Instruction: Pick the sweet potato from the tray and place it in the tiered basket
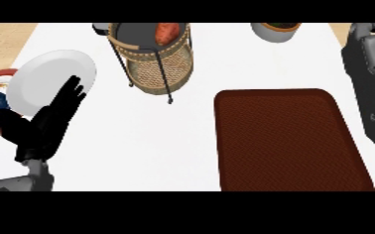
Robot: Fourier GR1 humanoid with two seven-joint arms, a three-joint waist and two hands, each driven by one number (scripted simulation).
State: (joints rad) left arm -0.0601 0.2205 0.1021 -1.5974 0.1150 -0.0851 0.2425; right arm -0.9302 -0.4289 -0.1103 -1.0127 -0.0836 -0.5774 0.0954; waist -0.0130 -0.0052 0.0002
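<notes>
Head view showed the sweet potato [167,32] already lying in the top tier of the tiered basket [156,59], toward that tier's right side, tilted on its long axis. Basket stood at the bench's [147,139] far edge, left of centre, with a woven lower tier visible under the top one and thin black legs touching the bench.

Tray [289,139], dark brown with rounded corners, sat at the near right part of the bench with nothing on it, well apart from the basket.

Left hand [55,121] showed at the near left corner, fingers straight and held up, relaxed, holding nothing. Its fingertips overlapped the lower edge of a white plate [47,77] in the view; could not tell if they touched it. Plate sat at the left edge of the bench, just left of the basket, apart from it.

Right hand was nowhere in the view, so its state could not be told.

Grey pot [275,31] with something dark in it stood at the far edge, right of centre, cut off by the view's top. A dark bulky object [361,74] ran along the right edge of the bench; could not tell what it was. A small red and white item [6,74] peeked out at the left edge behind the plate, mostly hidden.
</notes>
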